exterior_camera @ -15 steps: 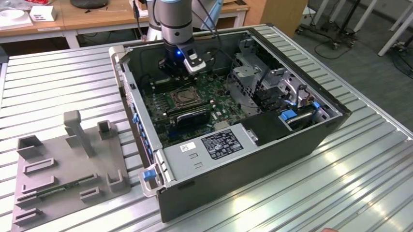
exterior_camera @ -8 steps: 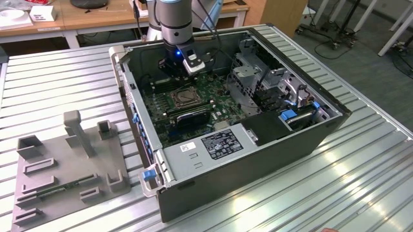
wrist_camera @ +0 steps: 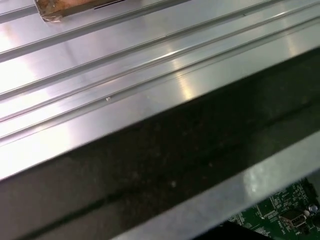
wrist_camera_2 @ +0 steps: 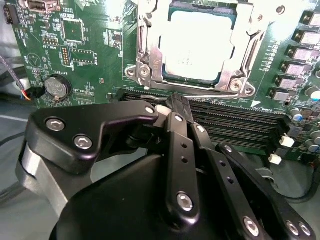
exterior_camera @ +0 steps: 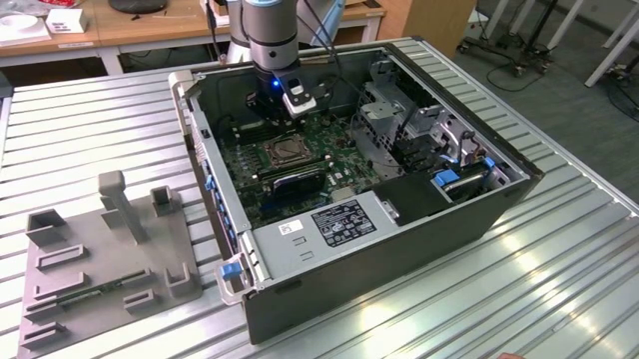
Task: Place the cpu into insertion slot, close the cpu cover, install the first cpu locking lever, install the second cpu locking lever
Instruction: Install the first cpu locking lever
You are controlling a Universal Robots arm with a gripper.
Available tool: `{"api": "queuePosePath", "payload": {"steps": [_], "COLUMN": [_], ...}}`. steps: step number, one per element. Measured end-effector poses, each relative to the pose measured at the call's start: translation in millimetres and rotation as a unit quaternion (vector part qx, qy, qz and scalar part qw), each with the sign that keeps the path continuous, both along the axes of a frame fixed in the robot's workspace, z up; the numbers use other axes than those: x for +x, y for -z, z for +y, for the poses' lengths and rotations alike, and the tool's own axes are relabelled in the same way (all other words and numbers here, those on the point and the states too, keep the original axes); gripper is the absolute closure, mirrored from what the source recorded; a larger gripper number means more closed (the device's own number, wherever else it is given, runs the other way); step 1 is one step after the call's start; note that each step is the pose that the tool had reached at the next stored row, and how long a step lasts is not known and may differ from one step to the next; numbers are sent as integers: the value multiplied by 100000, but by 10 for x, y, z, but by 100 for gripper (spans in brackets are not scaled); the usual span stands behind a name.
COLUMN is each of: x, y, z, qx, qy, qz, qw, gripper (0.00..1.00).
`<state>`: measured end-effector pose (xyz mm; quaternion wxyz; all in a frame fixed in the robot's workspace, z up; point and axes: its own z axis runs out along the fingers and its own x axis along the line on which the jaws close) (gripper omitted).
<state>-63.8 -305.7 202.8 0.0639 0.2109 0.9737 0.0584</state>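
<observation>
In the second wrist view the cpu [wrist_camera_2: 197, 46] lies flat in the insertion slot, its pale metal top showing through the cut-out of the cpu cover [wrist_camera_2: 150, 55], which is down over it. A thin metal locking lever [wrist_camera_2: 205, 92] runs along the socket's near edge. My gripper [wrist_camera_2: 177, 101] is shut, its black fingertips together right at that lever, with nothing seen between them. In the exterior view the gripper [exterior_camera: 271, 123] hangs inside the open computer case just behind the insertion slot [exterior_camera: 283, 152] on the green motherboard [exterior_camera: 334, 142].
Black memory slots [wrist_camera_2: 235, 120] lie beside the socket, under the gripper. The case walls [exterior_camera: 399, 247], a drive cage [exterior_camera: 384, 112] and the power supply [exterior_camera: 334, 223] hem in the board. A grey fixture tray [exterior_camera: 100, 254] sits on the ribbed metal table [exterior_camera: 559, 284] at the exterior view's left.
</observation>
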Motion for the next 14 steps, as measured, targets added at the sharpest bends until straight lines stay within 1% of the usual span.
{"api": "queuePosePath", "payload": {"steps": [3,10,14], "x": [15,37,46], "y": [19,52,60], "z": [0,0,0], "qx": [-159,-942,-1272], "qy": [498,1422,1827], "qz": [91,323,459], "qw": [99999,99985,99974], "gripper": [89,89,89]}}
